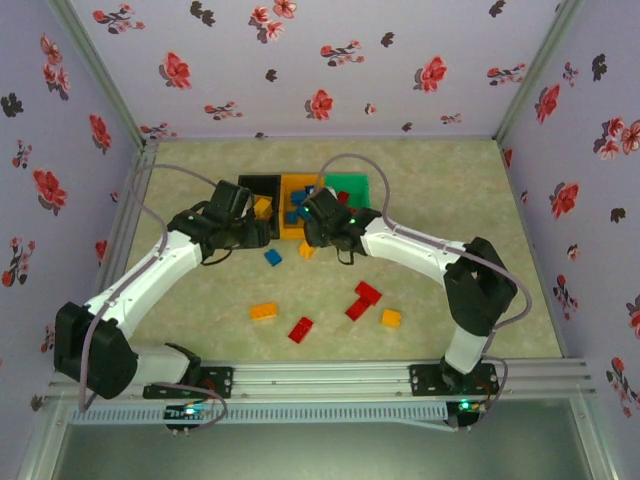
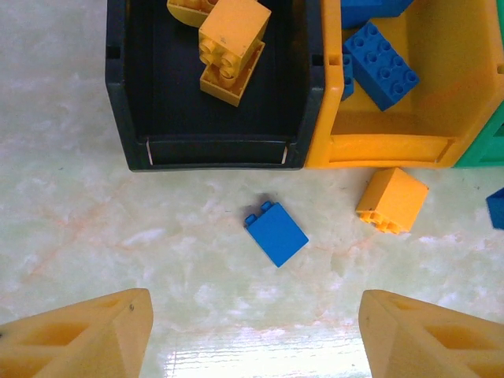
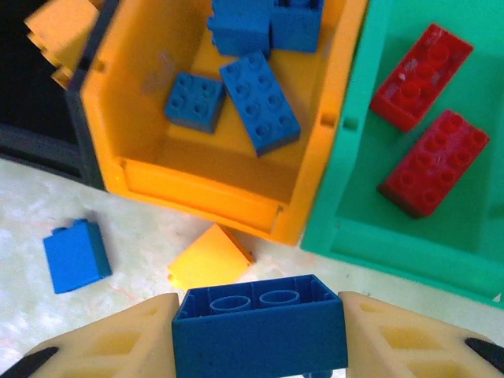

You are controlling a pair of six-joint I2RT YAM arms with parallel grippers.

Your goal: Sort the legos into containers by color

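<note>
The right gripper (image 3: 260, 311) is clenched on a dark blue brick (image 3: 260, 339) at the bottom centre of the right wrist view. Its matte yellow-orange fingers (image 3: 118, 339) press the brick's smooth sides, and the hollow underside with two round tubes faces the camera. Above it, the glossy orange bin (image 3: 197, 193) holds several studded blue bricks (image 3: 260, 102). At the right of the frame, the green bin (image 3: 354, 213) holds two long red bricks (image 3: 421, 75) lying one studs up, the other studs down. The black bin (image 2: 118, 94), upper left in the left wrist view, holds stacked orange bricks (image 2: 232, 47). The three bins stand side by side, walls touching, at the upper centre of the pale marbled table (image 1: 430, 200). The left gripper (image 2: 256, 307) is spread wide, with nothing between its wedge-shaped fingers at the bottom corners of its view. Above it on the table lie a small blue brick (image 2: 276, 234) and, just below the orange bin, a tilted orange brick (image 2: 391, 201). Low in the overhead view, loose on the table, lie an orange slab (image 1: 263, 311), a flat red brick (image 1: 300, 329), a stepped red piece (image 1: 363, 300) and a yellow-orange cube (image 1: 390, 318).
</note>
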